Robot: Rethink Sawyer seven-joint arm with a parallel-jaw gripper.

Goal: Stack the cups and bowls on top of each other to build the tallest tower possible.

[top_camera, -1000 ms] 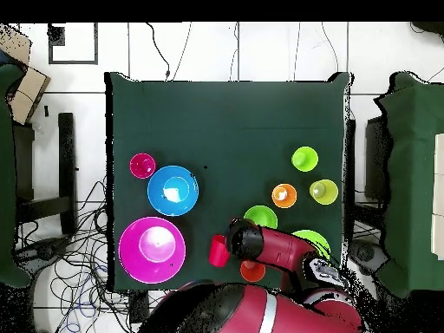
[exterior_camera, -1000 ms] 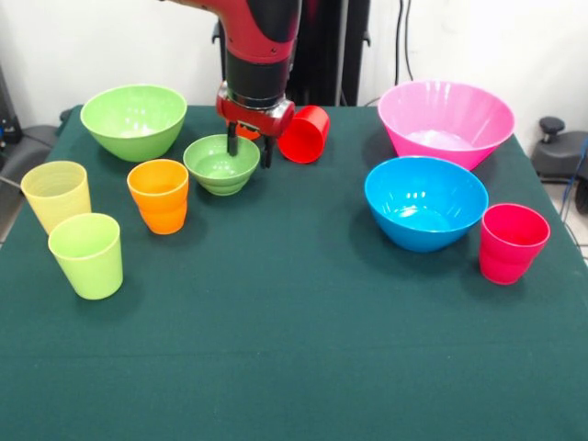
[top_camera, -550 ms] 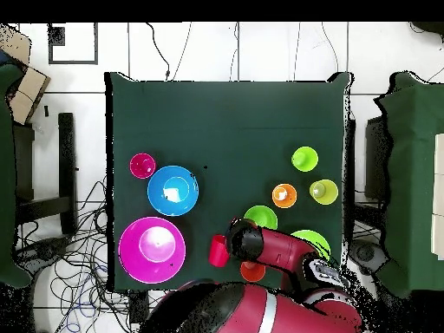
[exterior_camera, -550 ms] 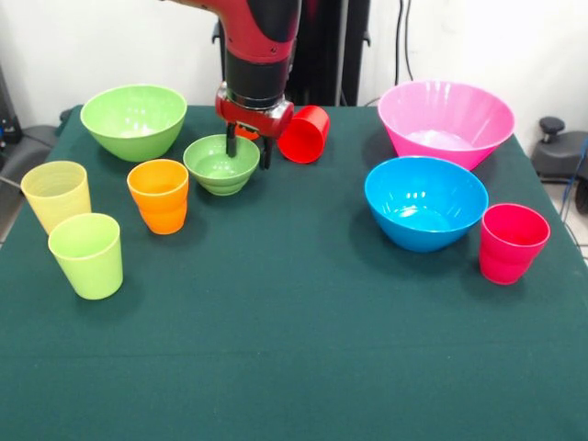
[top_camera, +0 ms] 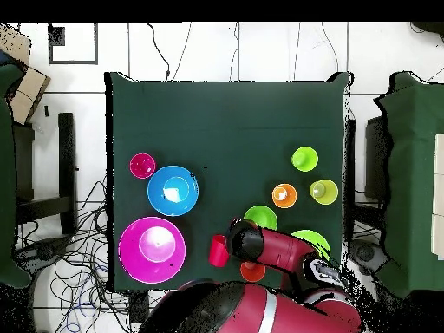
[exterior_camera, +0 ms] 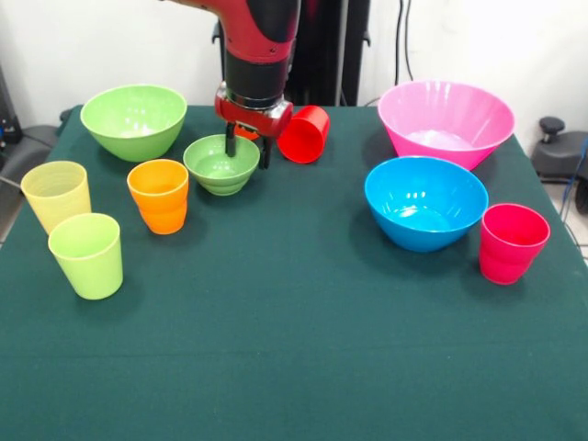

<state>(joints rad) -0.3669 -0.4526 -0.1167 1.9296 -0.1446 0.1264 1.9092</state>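
My gripper (exterior_camera: 248, 152) hangs open over the far right rim of the small light green bowl (exterior_camera: 219, 165), with one finger inside the bowl and one outside. A red cup (exterior_camera: 306, 134) lies on its side just right of it. Behind the fingers a bit of an orange cup (top_camera: 252, 270) peeks out. Left of the small bowl stand another orange cup (exterior_camera: 159, 195), a pale yellow cup (exterior_camera: 57, 195) and a lime cup (exterior_camera: 86, 254). The large green bowl (exterior_camera: 133, 119) is at the back left. The pink bowl (exterior_camera: 446, 121), the blue bowl (exterior_camera: 425, 202) and a pinkish-red cup (exterior_camera: 512, 243) stand to the right.
The dark green cloth (exterior_camera: 294, 349) covers the table. In the overhead view the red arm (top_camera: 277, 251) hides the gripper and part of the large green bowl (top_camera: 312, 241). Cables and chairs lie beyond the table's edges.
The gripper has stayed still over the small green bowl. No cup or bowl has moved.
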